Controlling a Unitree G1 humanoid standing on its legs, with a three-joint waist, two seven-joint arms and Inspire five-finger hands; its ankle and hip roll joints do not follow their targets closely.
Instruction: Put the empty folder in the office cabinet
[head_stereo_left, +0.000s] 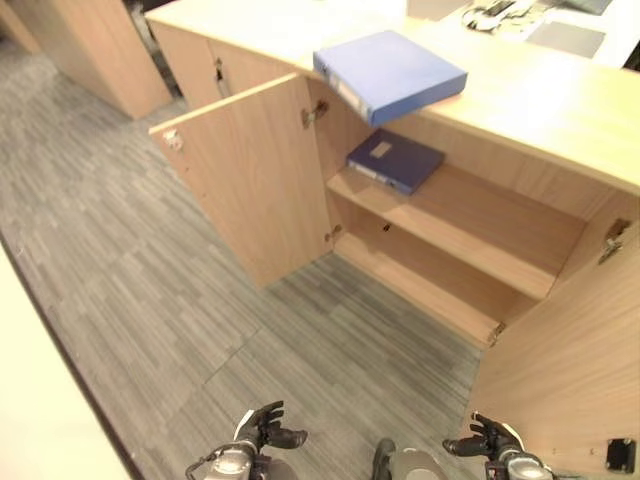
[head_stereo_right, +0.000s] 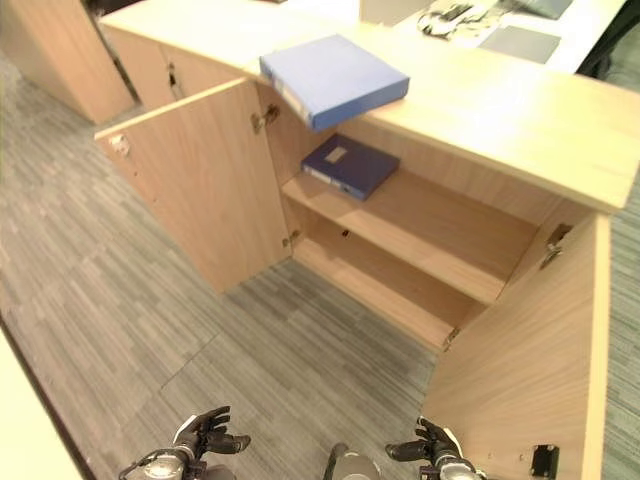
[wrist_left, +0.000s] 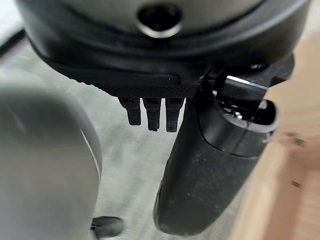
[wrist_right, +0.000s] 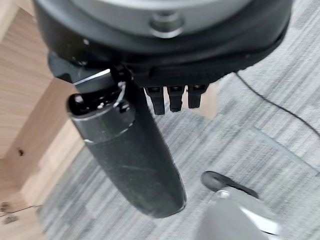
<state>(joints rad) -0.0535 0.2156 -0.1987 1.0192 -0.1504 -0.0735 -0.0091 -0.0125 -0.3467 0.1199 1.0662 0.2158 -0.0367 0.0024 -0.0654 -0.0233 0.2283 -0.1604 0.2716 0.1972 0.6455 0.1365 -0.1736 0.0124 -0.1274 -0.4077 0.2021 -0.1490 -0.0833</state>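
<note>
A light blue folder (head_stereo_left: 390, 72) lies flat on the top of the wooden office cabinet (head_stereo_left: 540, 105), one corner overhanging the front edge. Inside the cabinet, a dark blue folder (head_stereo_left: 395, 160) lies at the left end of the upper shelf (head_stereo_left: 480, 220). Both cabinet doors stand open. My left hand (head_stereo_left: 262, 428) and right hand (head_stereo_left: 490, 440) hang low at the bottom of the eye views, far from the cabinet. Each is open, with relaxed fingers that hold nothing. The left wrist view shows the left thumb (wrist_left: 210, 165) over grey floor, and the right wrist view shows the right thumb (wrist_right: 130, 155).
The left door (head_stereo_left: 250, 180) swings out over the grey carpet (head_stereo_left: 150, 280). The right door (head_stereo_left: 570, 350) stands close beside my right hand. The lower shelf (head_stereo_left: 420, 280) is bare. Another wooden cabinet (head_stereo_left: 90, 50) stands at the far left. Papers and devices (head_stereo_left: 500, 14) lie on the desk behind.
</note>
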